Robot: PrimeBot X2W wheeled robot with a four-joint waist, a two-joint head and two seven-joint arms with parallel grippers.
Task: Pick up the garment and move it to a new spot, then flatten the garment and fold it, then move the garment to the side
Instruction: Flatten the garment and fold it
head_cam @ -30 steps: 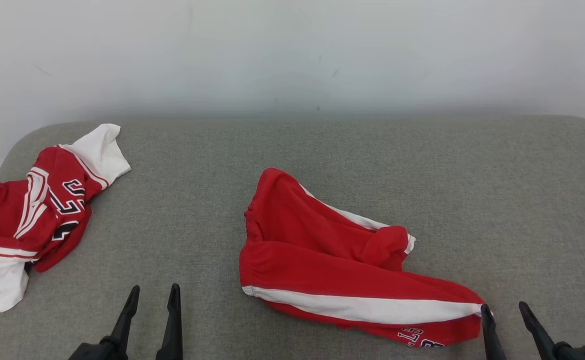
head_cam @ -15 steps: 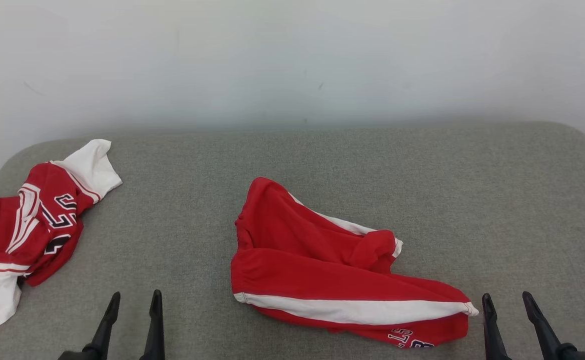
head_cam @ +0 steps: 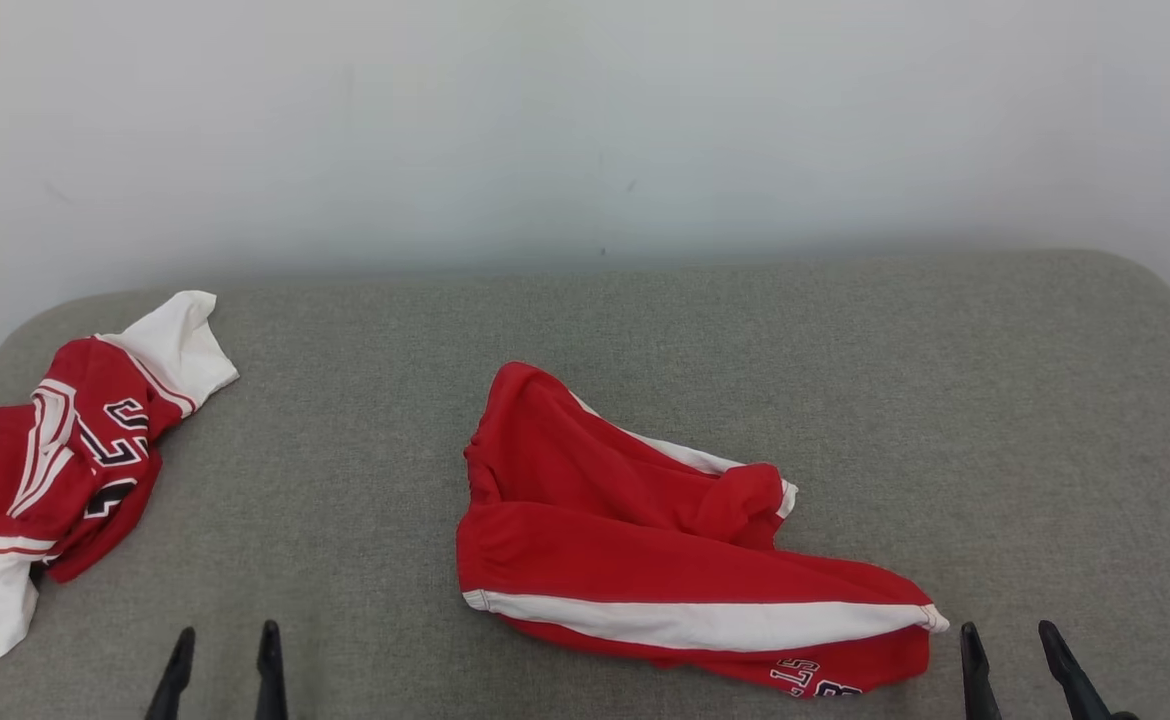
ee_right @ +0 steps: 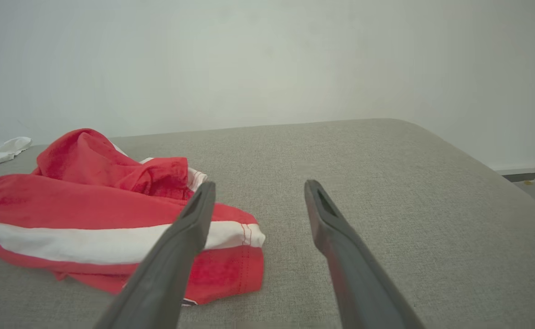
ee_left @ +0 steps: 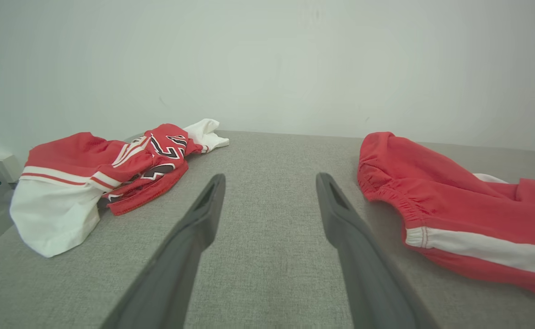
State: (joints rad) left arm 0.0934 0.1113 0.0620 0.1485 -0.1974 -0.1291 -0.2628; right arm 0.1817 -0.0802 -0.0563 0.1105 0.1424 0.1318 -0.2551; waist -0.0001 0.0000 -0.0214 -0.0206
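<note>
Red garment (head_cam: 685,560) lies crumpled just left of the parted right jaws.

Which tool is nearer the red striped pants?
Right. The right tool sits just beside the red pants' cuff end, not touching; the left tool is farther off, on the waistband side.

The left gripper (head_cam: 226,640) and the right gripper (head_cam: 1006,632) each end in two long, slim fingers that look black in the head view. Close up, the fingers (ee_left: 180,256) are matte dark grey, broad at the base and tapering to blunt tips. Each has a narrow sunken slot on its inner face near the tip.
</note>
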